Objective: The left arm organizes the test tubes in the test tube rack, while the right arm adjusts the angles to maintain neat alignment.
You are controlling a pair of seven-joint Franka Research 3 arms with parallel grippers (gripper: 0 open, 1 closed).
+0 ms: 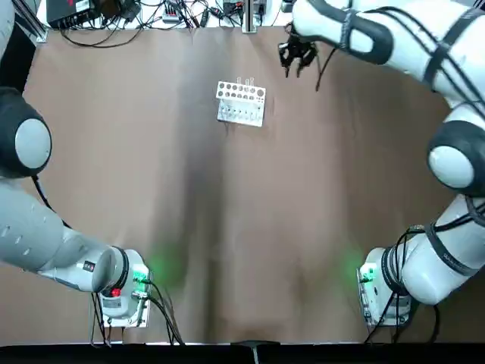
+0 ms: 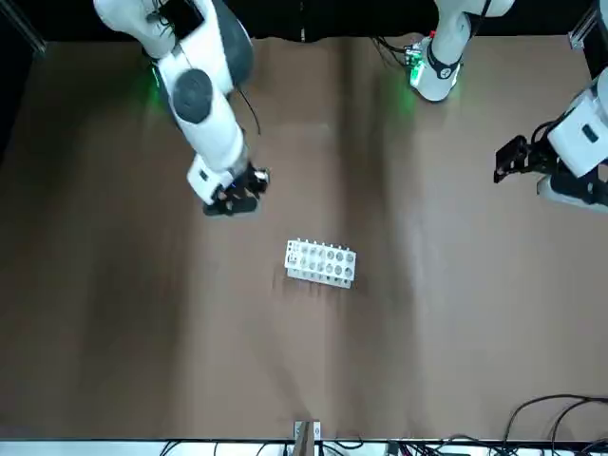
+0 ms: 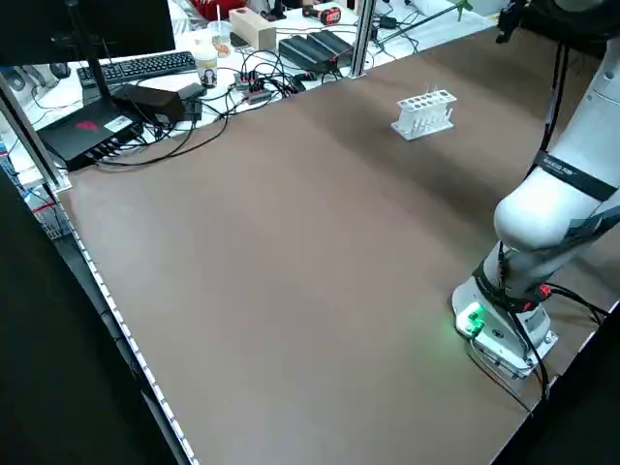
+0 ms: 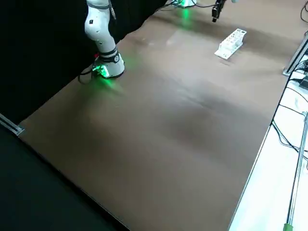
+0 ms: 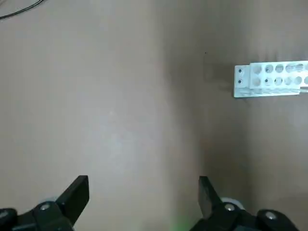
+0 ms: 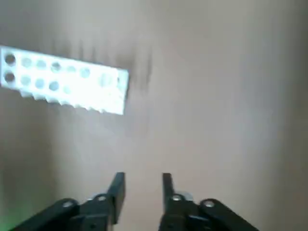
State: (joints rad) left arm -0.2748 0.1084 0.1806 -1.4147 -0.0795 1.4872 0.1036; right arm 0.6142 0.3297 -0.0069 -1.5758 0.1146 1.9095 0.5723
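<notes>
Robotics lab: paired mounted arms [image 1: 424, 38]

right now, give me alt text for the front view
A white test tube rack with two rows of holes sits on the brown table, with the right tool and the left tool both away from it.

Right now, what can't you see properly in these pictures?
- Tubes in the rack: too small and glassy to count, top view.
- One end of the rack: cut off by the picture's edge, left wrist view.
- Some rack holes: washed out by glare and blur, right wrist view.
- Left end effector: outside the picture, top view.
</notes>
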